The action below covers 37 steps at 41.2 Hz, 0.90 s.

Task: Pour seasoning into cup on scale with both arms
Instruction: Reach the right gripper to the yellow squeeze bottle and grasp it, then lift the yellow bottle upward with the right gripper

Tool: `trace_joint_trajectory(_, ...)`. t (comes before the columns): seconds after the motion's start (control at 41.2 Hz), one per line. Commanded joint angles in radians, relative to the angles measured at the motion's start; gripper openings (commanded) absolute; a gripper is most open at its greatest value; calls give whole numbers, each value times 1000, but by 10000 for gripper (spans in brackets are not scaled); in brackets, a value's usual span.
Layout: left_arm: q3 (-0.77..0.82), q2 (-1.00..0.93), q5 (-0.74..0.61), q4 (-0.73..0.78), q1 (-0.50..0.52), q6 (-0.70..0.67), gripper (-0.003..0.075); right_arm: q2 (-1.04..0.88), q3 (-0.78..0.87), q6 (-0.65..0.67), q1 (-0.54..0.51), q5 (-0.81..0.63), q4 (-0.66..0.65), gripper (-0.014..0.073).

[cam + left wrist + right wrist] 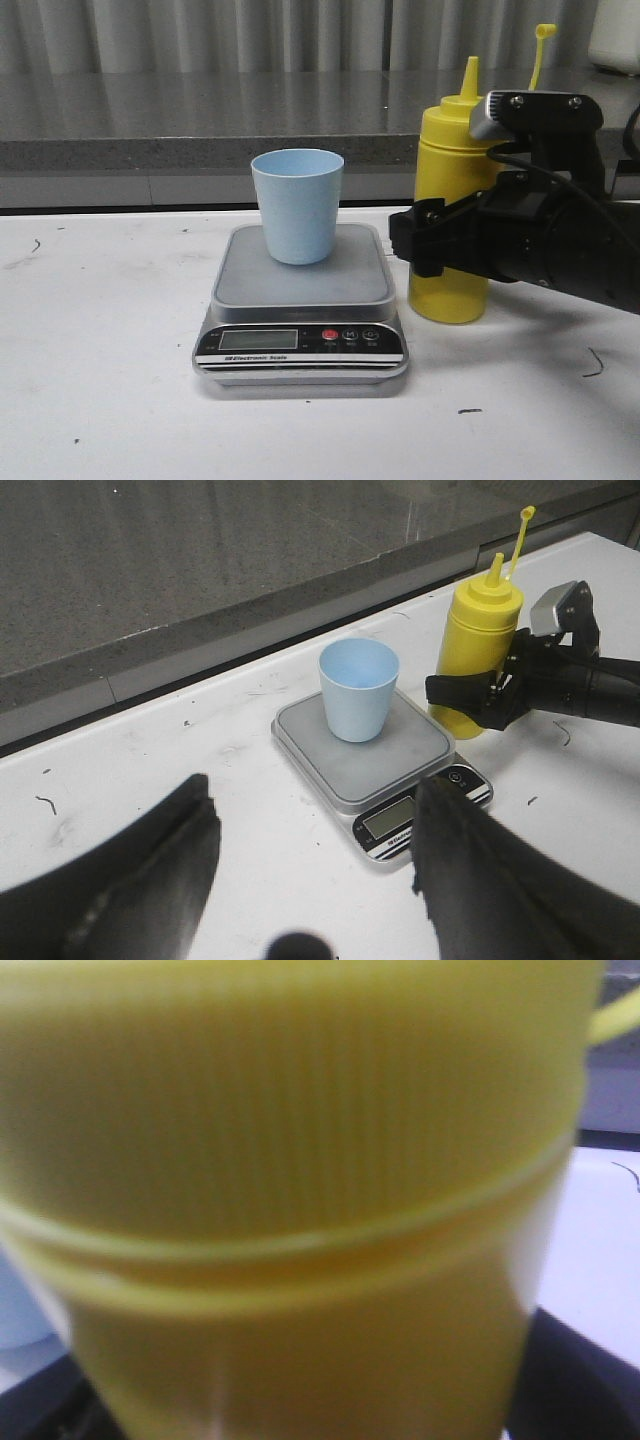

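The yellow seasoning bottle point(447, 150) stands upright on the table, right of the scale point(300, 310). Its cap strap sticks up behind the nozzle. The pale blue cup point(297, 203) stands upright at the back of the scale's platform. My right gripper point(420, 240) comes in from the right and is closing around the bottle's middle. The bottle point(300, 1160) fills the right wrist view, with dark fingers point(565, 1380) at its sides. My left gripper point(315, 785) is open and empty above the table, on the near left side of the scale point(385, 765) and cup point(358, 690). It is out of the front view.
A grey ledge point(200, 130) runs along the back of the white table point(100, 350). A white object point(615, 35) sits on the ledge at far right. Small dark marks dot the tabletop.
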Motion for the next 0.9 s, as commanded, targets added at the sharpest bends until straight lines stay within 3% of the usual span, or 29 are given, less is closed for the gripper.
trace_joint_trajectory(0.0,-24,7,-86,-5,1,-6,419,-27,-25,0,-2,-93,8,522)
trace_joint_trajectory(0.146,-24,7,-86,-5,1,-6,419,-26,-25,0,-2,-92,8,313)
trace_joint_trajectory(0.389,-24,7,-86,-5,1,-6,419,-98,-20,-26,-2,-30,8,300)
trace_joint_trajectory(0.607,-24,7,-86,-5,1,-6,419,-314,-34,-152,-59,314,7,300)
trace_joint_trajectory(0.874,-24,7,-86,-5,1,-6,419,-531,-195,-357,-132,881,-31,300)
